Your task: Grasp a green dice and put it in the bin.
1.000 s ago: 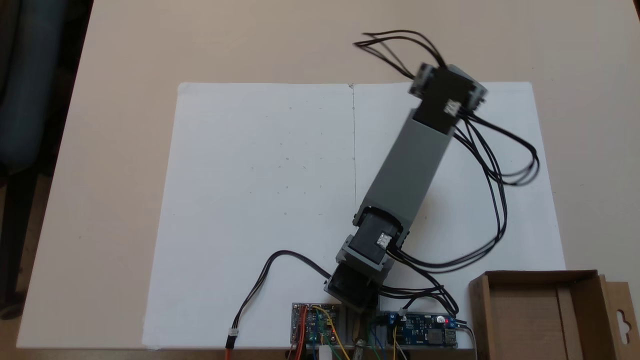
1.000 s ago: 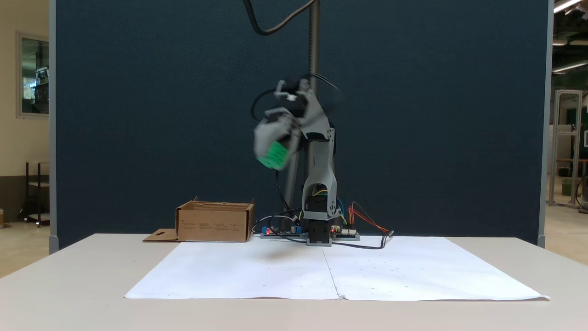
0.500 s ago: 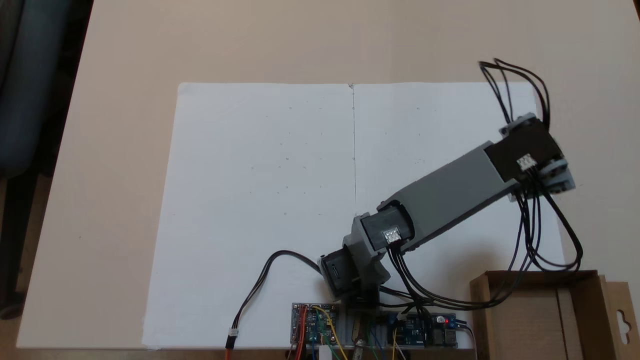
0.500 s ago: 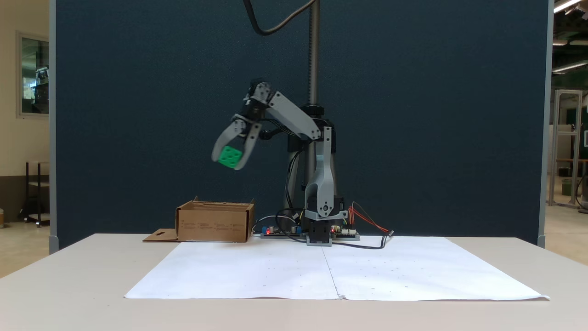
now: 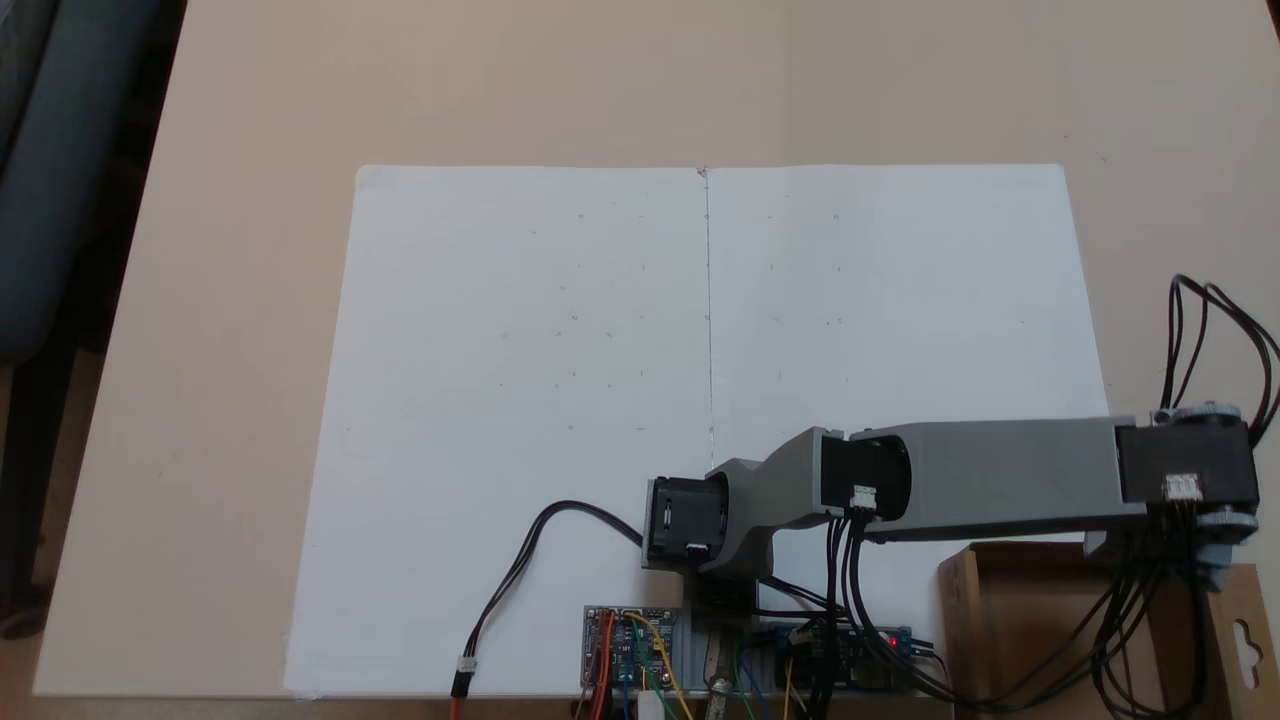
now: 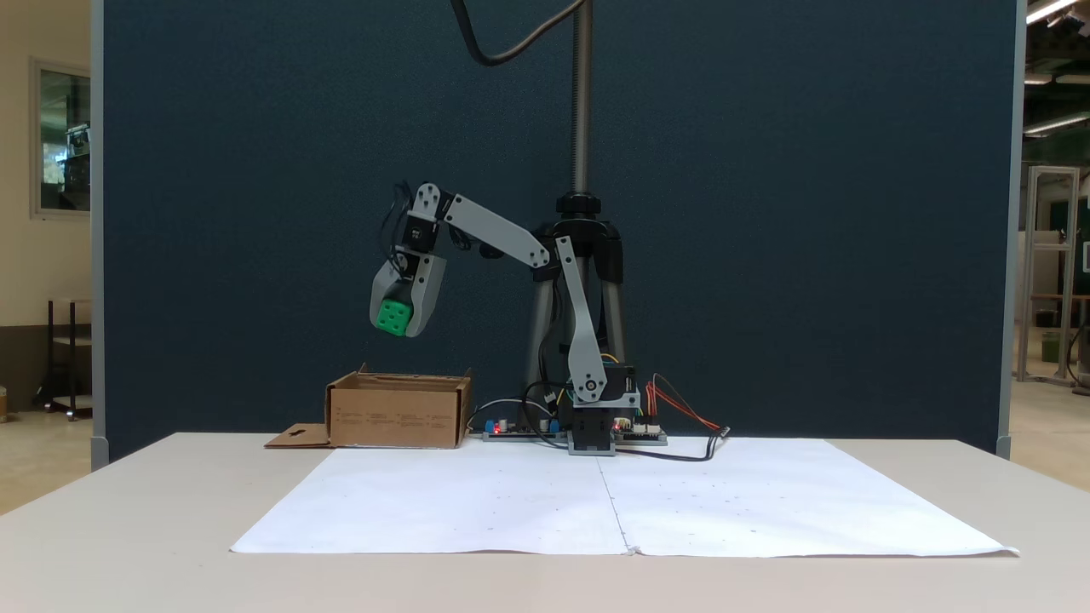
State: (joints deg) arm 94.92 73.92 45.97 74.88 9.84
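Observation:
In a fixed view from the table's front, the green dice (image 6: 392, 317) hangs in the air between the grey fingers of my gripper (image 6: 395, 322), which is shut on it and points down. It hovers well above the bin (image 6: 398, 412), a brown cardboard box at the back left of the table. From above, the arm stretches right with its wrist over the bin (image 5: 1040, 640) at the bottom right corner; the dice is hidden under the arm there.
Two white paper sheets (image 5: 620, 380) cover the middle of the table. Circuit boards (image 5: 632, 640) and loose wires sit by the arm's base (image 6: 593, 430). The bin's flap with a hang-hole (image 5: 1243, 635) sticks out at its side. A dark partition (image 6: 809, 213) stands behind.
The arm swung from over the paper toward the bin, carrying the dice; the gripper now points down over the box and sits a little lower than half a second ago.

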